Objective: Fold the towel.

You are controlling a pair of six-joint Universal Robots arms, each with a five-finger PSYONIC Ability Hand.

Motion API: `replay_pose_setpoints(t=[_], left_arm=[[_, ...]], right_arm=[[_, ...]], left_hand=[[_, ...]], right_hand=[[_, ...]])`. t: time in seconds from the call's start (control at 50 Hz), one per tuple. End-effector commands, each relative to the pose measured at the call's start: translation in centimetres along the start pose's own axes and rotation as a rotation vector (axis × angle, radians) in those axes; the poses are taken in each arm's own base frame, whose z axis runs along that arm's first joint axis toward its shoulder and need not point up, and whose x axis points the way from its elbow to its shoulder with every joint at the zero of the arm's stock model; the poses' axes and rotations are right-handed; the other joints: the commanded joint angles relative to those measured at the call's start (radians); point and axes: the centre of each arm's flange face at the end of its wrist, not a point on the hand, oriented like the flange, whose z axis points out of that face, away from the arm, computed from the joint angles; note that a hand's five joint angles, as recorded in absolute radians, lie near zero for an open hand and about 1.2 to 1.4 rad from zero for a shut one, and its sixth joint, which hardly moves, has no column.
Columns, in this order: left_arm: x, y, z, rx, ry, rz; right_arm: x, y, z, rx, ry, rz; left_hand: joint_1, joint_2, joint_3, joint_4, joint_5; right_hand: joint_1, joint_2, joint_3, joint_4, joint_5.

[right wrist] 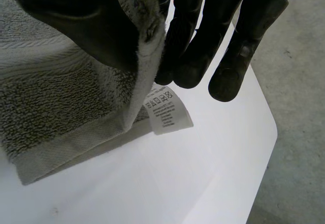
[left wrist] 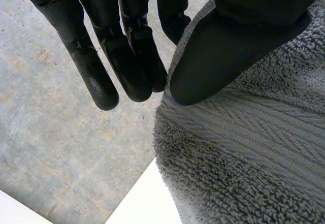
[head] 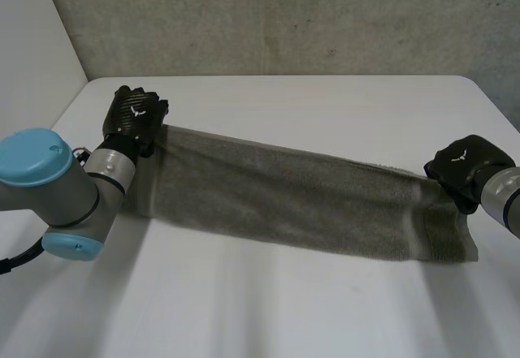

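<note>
A grey-green towel (head: 301, 204) is stretched lengthwise across the white table (head: 268, 309), lifted at both ends. My left hand (head: 136, 117) pinches its far left corner. In the left wrist view the thumb (left wrist: 223, 56) presses the towel's (left wrist: 254, 153) edge against the straight fingers (left wrist: 127, 66). My right hand (head: 461, 169) pinches the far right corner. In the right wrist view the thumb (right wrist: 86, 26) clamps the towel (right wrist: 56, 97) hem against the fingers (right wrist: 203, 46), and a white care label (right wrist: 166, 111) hangs below.
A grey concrete wall (head: 284, 17) rises behind the table's far edge. The table's right edge and rounded corner (right wrist: 264, 148) lie just beyond my right hand, with grey floor (right wrist: 299, 107) past it. Bare table lies in front of the towel.
</note>
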Motion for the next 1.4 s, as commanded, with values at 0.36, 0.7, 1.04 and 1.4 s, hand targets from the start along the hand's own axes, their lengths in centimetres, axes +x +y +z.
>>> replay_pose_setpoints(t=[0.36, 0.7, 1.04, 1.4], left_arm=[[1.2, 2.7, 2.4, 0.006, -0.005, 0.031], [-1.9, -3.0, -0.2, 0.082, -0.066, 0.051], [-1.2, -2.2, -5.2, -0.011, -0.031, -0.155], [-1.1, -1.5, -5.9, -0.039, -0.028, -0.217]], right_arm=[[0.6, -0.4, 6.3, 0.029, 0.085, 0.011], [2.2, -1.8, 1.2, 0.149, 0.2, 0.166], [-3.8, 4.8, 0.5, 0.003, -0.004, 0.169], [-5.4, 7.3, 3.0, -0.016, -0.024, 0.221]], left_hand=[[-0.992, -1.002, -1.002, -1.002, -0.991], [-0.992, -1.002, -1.002, -1.002, -0.991], [-0.969, -0.978, -0.978, -0.979, -0.967], [-0.966, -0.975, -0.975, -0.976, -0.964]], right_hand=[[-1.158, -1.161, -1.169, -1.164, -1.204], [-1.158, -1.161, -1.169, -1.164, -1.204], [-0.945, -0.949, -0.957, -0.951, -0.991], [-0.592, -0.596, -0.604, -0.598, -0.639]])
